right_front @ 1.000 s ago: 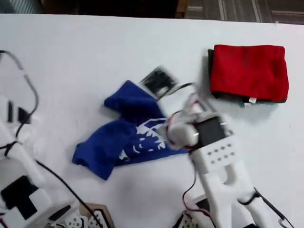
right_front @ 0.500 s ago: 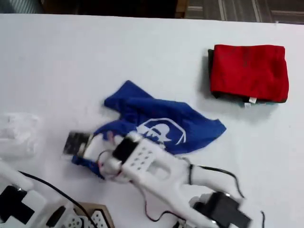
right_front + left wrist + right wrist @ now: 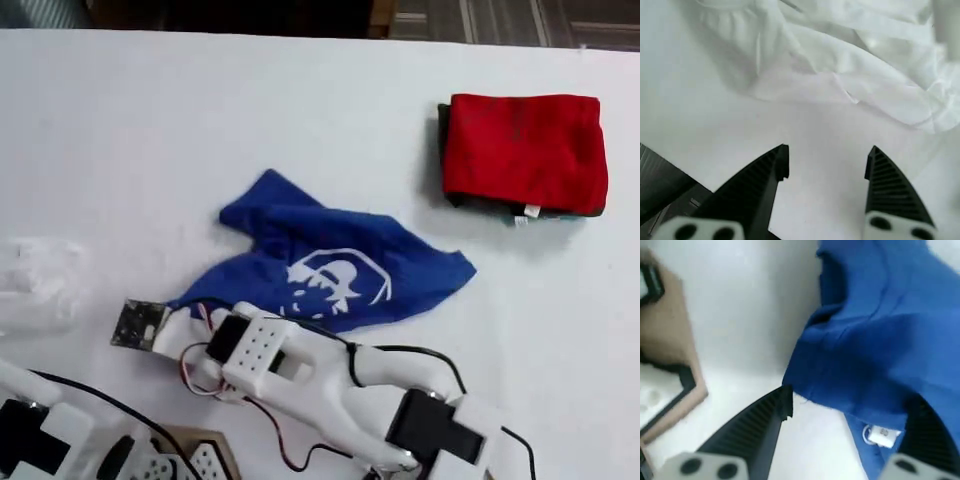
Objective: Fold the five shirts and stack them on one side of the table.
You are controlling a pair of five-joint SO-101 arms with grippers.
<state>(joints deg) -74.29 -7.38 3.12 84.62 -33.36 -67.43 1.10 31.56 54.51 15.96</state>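
Right gripper (image 3: 850,401), jaws spread, straddles the blue shirt (image 3: 875,330) hem. Flattening stage, likely; next, pinch the hem.

1. Shirts: four counted.
   - One blue shirt (image 3: 330,270), loose, with its edge lying between the fingers (image 3: 757,432) of the right gripper (image 3: 852,400).
   - One white shirt (image 3: 840,60), crumpled, just ahead of the fingertips of the left gripper (image 3: 829,155).
   - One red shirt (image 3: 525,150), folded, well apart from both sets of fingers.
   - One dark shirt (image 3: 442,140), folded, directly beneath the red one, showing at its edges.
2. Stacks: one, made of two shirts.
3. Arms: two, a right arm (image 3: 330,380) and a left arm (image 3: 40,430).
4. Grippers: two, with two fingers each, four fingers in all.
5. Brown board (image 3: 670,340): one, off to the side of the right fingers.
6. Table (image 3: 200,120): one.
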